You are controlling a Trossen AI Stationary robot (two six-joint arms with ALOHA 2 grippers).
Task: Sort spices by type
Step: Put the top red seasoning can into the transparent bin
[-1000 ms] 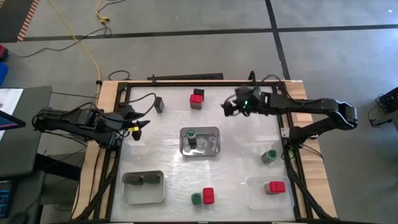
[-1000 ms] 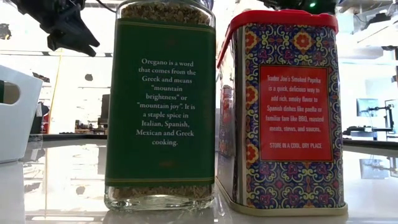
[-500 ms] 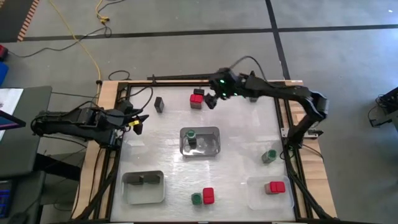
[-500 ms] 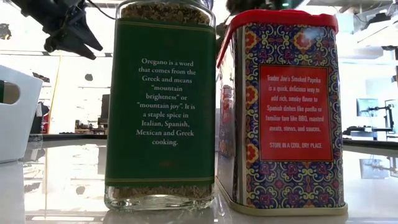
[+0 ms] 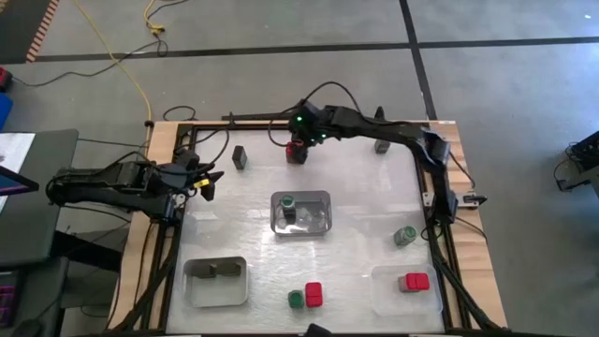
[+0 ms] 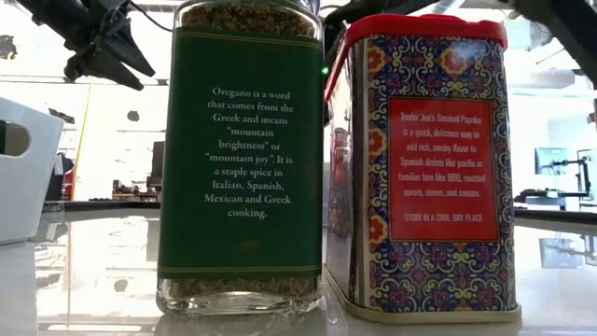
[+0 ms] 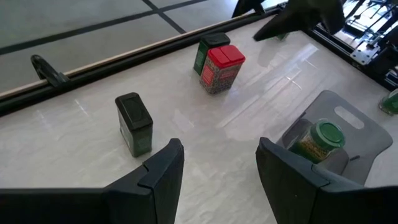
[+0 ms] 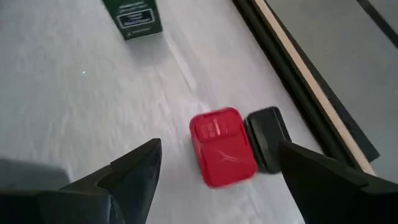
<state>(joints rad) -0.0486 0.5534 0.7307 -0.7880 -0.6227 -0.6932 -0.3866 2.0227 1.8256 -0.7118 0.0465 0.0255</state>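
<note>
Right gripper (image 8: 211,168), fingers spread, has swung across from upper right to hover over the red tin (image 5: 298,150) at top centre (dark tin touching it behind), so a pick looks next; left gripper (image 5: 208,183) waits half-open, mid-left.

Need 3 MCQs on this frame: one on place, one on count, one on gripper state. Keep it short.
1. Where is the right gripper?
A. above the red-topped tin at the table's far edge
B. over the middle tray
C. at the near right corner

2. How many jars stand in the middle tray?
A. none
B. one green-lidded jar
C. three

3. What state is the left gripper in?
A. shut on a dark tin
B. shut on a jar
C. open, holding nothing

Answers:
1. A: the right wrist view looks down on the red top between its fingers.
2. B: only one green lid shows there.
3. C: the left wrist view shows its fingers apart over bare table.
</note>
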